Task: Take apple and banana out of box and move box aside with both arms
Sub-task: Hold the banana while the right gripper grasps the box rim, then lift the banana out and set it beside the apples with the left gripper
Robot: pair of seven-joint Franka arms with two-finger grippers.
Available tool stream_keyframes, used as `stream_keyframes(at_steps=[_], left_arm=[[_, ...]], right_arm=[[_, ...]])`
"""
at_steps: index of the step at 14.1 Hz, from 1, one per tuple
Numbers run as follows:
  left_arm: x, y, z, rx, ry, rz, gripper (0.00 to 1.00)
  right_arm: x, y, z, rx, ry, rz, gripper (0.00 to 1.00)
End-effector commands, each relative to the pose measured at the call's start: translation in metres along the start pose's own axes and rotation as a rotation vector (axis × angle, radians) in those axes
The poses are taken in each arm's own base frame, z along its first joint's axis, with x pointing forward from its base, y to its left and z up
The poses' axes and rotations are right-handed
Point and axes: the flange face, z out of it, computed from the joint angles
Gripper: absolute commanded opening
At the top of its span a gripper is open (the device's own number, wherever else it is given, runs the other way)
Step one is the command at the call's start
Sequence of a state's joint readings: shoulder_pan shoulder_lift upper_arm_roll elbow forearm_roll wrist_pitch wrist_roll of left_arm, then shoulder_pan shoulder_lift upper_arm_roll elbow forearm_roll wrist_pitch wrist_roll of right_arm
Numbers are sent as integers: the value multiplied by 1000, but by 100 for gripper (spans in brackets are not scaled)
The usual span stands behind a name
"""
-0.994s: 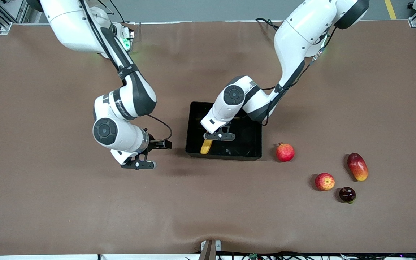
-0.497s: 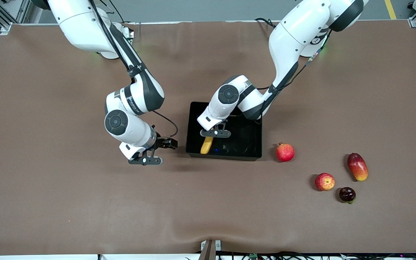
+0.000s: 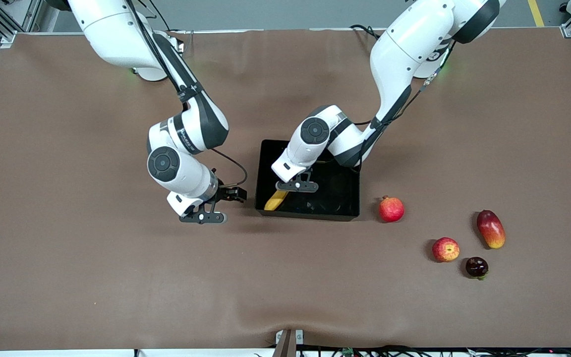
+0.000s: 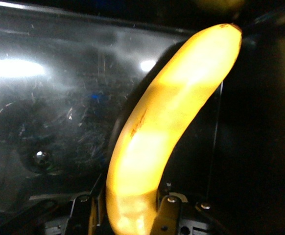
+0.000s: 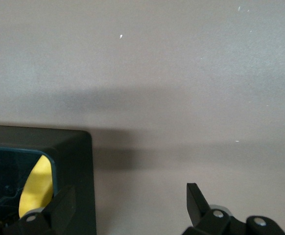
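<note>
The black box [image 3: 335, 214] sits mid-table. My left gripper [image 3: 296, 186] is down inside it, shut on one end of the yellow banana [image 3: 275, 200], whose free end slants toward the box corner nearest the right arm. In the left wrist view the banana [image 4: 167, 122] runs out from between my fingers [image 4: 128, 205] over the glossy box floor [image 4: 49, 107]. My right gripper [image 3: 202, 218] is open and empty, low over the table beside the box. Its wrist view [image 5: 131, 200] shows the box corner [image 5: 74, 161] and the banana [image 5: 37, 188]. The apple [image 3: 445, 249] lies toward the left arm's end.
A red pomegranate [image 3: 391, 208] lies just beside the box toward the left arm's end. A mango [image 3: 490, 228] and a small dark round fruit [image 3: 476, 267] lie close to the apple. The table is covered in brown cloth [image 3: 117, 277].
My right gripper has moved toward the box. My left gripper shifted slightly inside the box, and the banana's free end has swung toward the corner at the right arm's end.
</note>
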State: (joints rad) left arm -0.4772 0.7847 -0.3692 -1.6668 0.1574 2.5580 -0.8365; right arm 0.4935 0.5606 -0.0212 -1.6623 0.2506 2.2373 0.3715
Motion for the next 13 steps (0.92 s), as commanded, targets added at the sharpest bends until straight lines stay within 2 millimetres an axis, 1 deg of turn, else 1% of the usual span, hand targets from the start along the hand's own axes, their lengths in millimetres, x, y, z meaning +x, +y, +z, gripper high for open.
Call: stream_keyframes(at_steps=[1, 2, 5, 7, 8, 9, 10, 11, 12, 13], left_arm=[[5, 5, -35, 34, 40, 14, 0], [10, 9, -51, 46, 44, 14, 0], [32, 16, -114, 93, 54, -4, 0], [61, 10, -165, 102, 85, -46, 0], [77, 1, -190, 109, 95, -74, 0], [99, -25, -216, 118, 109, -123, 0], [113, -49, -239, 120, 122, -162, 0], [126, -77, -257, 138, 122, -178, 0], [135, -109, -266, 171, 93, -161, 0], [146, -146, -276, 193, 77, -146, 0]], right_arm=[[-8, -1, -3, -1, 6, 15, 100], [-11, -6, -1, -2, 3, 6, 100], [-17, -15, 2, -4, 0, 20, 100], [-18, -16, 4, -6, -3, 20, 100], [-19, -18, 4, -6, -3, 18, 100], [-22, -22, 5, -6, -5, 18, 100], [-24, -25, 5, -7, -4, 22, 100], [-26, -30, 6, -5, 1, 21, 100], [-28, -35, 8, 1, 15, 14, 100], [-29, -39, 8, 6, 25, 8, 100]])
